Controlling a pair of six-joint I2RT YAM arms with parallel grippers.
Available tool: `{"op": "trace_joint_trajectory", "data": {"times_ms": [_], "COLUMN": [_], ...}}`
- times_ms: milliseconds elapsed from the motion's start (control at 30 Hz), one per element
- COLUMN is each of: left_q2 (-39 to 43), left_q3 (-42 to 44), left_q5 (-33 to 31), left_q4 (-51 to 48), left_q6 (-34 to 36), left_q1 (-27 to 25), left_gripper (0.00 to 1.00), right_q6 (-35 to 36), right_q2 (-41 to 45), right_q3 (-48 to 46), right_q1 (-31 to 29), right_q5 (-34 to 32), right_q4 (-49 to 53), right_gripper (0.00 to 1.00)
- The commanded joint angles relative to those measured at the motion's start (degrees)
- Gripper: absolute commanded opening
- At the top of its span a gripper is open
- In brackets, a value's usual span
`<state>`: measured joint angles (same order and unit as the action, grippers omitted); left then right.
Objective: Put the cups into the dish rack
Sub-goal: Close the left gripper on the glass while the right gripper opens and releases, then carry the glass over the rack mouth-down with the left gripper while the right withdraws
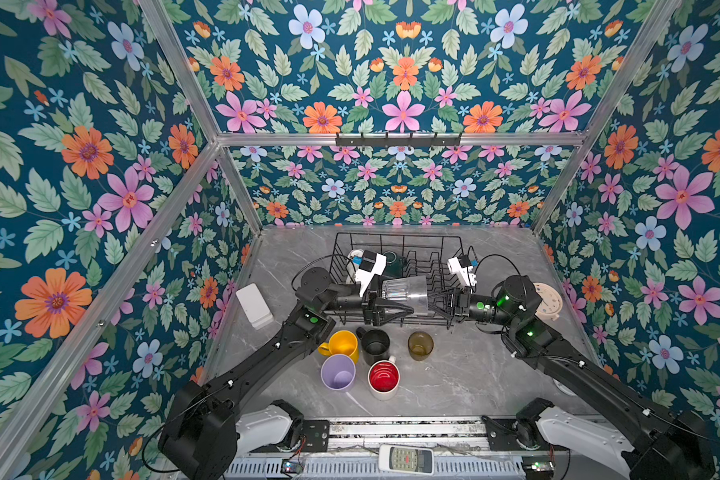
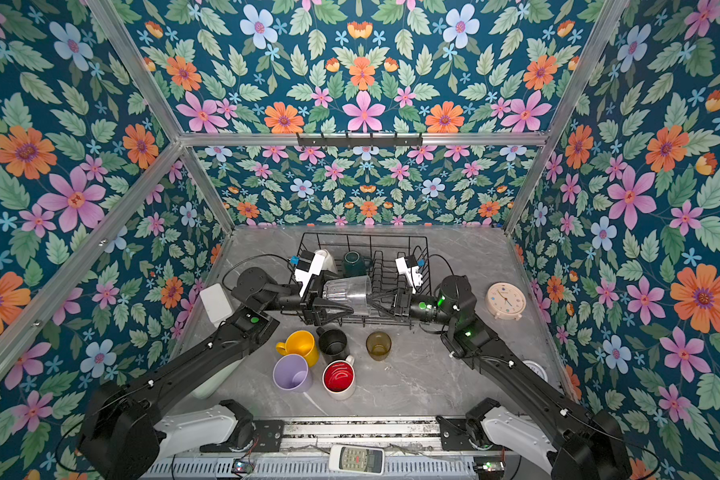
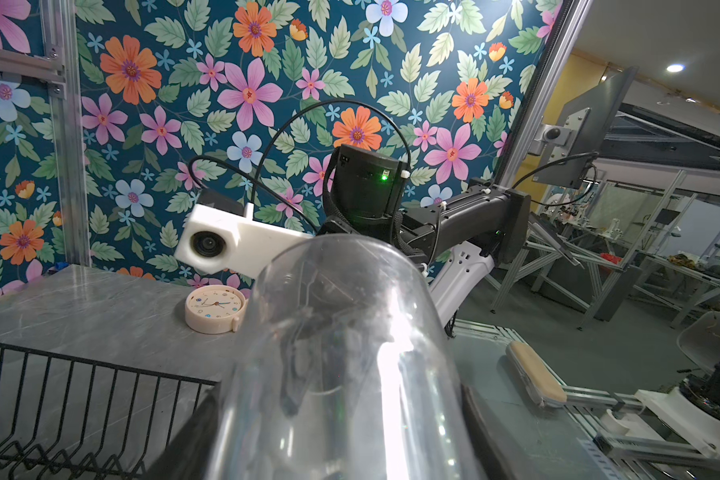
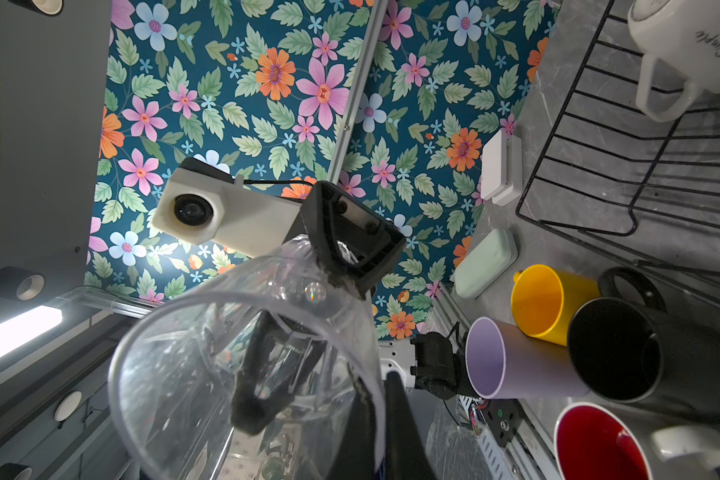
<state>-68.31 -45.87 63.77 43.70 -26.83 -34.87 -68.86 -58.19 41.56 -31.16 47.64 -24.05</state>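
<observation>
A clear glass (image 1: 406, 293) (image 2: 348, 293) hangs on its side over the front of the black wire dish rack (image 1: 395, 239). My left gripper (image 1: 398, 297) (image 3: 337, 436) is shut on its body, a finger against each wall. My right gripper (image 1: 429, 299) (image 4: 381, 399) pinches the rim, one finger inside the glass (image 4: 246, 353). A white mug (image 2: 327, 259) and a green mug (image 2: 354, 262) sit in the rack. In front of it stand a yellow mug (image 1: 341, 345), a black mug (image 1: 375, 345), an amber tumbler (image 1: 420, 345), a lilac tumbler (image 1: 338, 372) and a white/red mug (image 1: 384, 377).
A cream clock (image 2: 506, 301) lies right of the rack. A white box (image 1: 254, 305) lies to the rack's left, with a pale green case (image 4: 485, 264) nearer the front. A remote (image 1: 406, 459) rests on the front rail. A black hook rail (image 1: 398, 139) hangs on the back wall.
</observation>
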Motion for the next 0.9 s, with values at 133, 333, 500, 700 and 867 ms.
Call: {"op": "trace_joint_trajectory", "data": {"times_ms": [133, 333, 500, 700, 867], "left_q2": [0.46, 0.46, 0.63, -0.16, -4.03], "left_q3": [0.16, -0.14, -1.56, -7.05, -16.47], "left_q5": [-3.11, -3.91, -4.58, -11.70, -21.01], "left_q4": [0.77, 0.42, -1.25, -16.90, -35.55], "left_q6": [0.37, 0.55, 0.70, 8.04, 14.51], "left_q1": [-0.02, 0.16, 0.41, 0.42, 0.42], "left_gripper": [0.02, 0.00, 0.00, 0.00, 0.00], "right_q6": [0.83, 2.69, 7.62, 10.77, 17.80], "right_q2": [0.75, 2.60, 6.70, 15.43, 21.92], "right_q3": [0.14, 0.57, 1.94, 0.08, 1.63], "right_q1": [-0.38, -0.25, 1.41, 7.70, 8.34], "right_q5": [2.13, -0.09, -2.97, -10.14, -21.67], "right_q4": [-0.94, 4.08, 15.99, 29.69, 43.92], "right_gripper": [0.01, 0.27, 0.45, 0.71, 0.85]}}
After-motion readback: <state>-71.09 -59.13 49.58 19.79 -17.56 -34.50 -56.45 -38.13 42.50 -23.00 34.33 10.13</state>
